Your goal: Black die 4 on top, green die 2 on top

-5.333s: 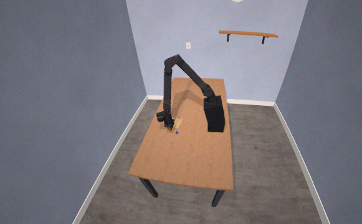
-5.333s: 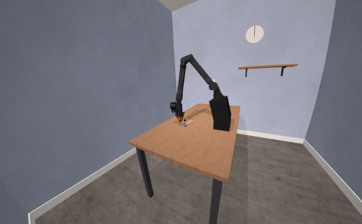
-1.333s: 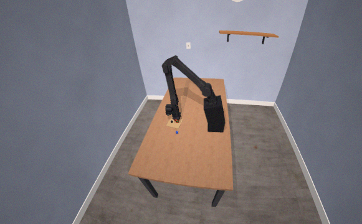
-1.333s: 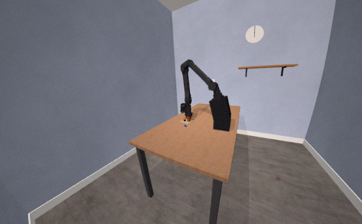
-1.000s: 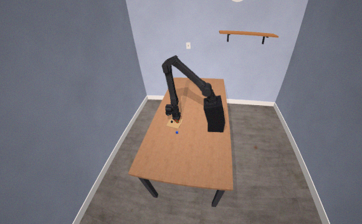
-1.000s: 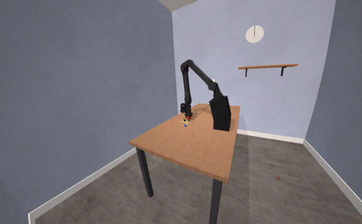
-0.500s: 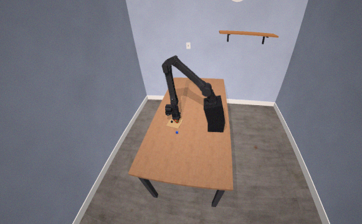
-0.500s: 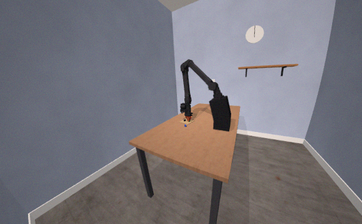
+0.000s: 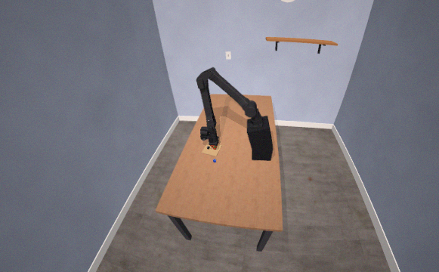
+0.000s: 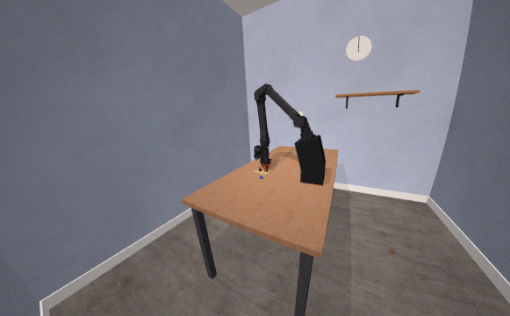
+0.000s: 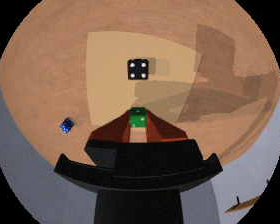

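Note:
The black die [image 9: 208, 147] [image 10: 260, 169] [image 11: 138, 69] lies flat on the tan mat [image 9: 211, 153] [image 11: 107, 92], with 4 on top. My gripper [image 9: 214, 146] [image 10: 266, 169] [image 11: 138, 113] is shut on the green die [image 11: 138, 120], over the mat's near part in the wrist view. The green die's bright larger face shows two pips and its darker far face shows one. Its underside is hidden, and I cannot tell whether it touches the mat. The blue die [image 9: 214, 161] [image 10: 262, 177] [image 11: 66, 125] lies on the table off the mat; its top number is too small to read surely.
The wooden table [image 9: 227, 189] [image 10: 255, 202] carries the arm's black base block [image 9: 261, 141] [image 10: 311, 162] at its right side. The blue die is left of the fingers in the wrist view. The arm's shadow falls across the mat's right part.

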`<state>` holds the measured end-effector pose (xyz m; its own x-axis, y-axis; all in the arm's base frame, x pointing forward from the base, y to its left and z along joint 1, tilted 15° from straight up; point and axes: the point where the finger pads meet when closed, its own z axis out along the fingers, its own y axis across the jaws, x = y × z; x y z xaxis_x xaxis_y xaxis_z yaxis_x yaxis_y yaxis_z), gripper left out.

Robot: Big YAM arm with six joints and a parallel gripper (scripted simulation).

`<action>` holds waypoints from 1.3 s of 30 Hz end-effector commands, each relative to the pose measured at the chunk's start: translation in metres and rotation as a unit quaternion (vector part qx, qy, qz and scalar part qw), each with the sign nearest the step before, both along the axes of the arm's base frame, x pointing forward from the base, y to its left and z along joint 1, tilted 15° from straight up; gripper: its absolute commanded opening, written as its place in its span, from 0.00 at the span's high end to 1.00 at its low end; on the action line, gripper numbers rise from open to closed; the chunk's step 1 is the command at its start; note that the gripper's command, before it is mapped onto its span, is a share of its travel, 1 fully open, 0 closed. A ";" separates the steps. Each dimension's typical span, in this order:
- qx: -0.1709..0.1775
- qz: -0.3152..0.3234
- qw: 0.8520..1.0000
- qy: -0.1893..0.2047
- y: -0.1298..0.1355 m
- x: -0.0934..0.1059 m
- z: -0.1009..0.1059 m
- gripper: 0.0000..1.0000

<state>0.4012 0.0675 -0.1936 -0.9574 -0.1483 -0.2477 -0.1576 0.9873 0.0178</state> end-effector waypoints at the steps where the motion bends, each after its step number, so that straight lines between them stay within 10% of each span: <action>1: 0.001 0.009 1.000 -0.015 0.004 0.011 0.013 0.86; 39: 0.000 0.009 1.000 -0.010 0.004 0.007 0.001 0.86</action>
<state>0.4022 0.0676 -0.1953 -0.9574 -0.1483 -0.2477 -0.1576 0.9873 0.0178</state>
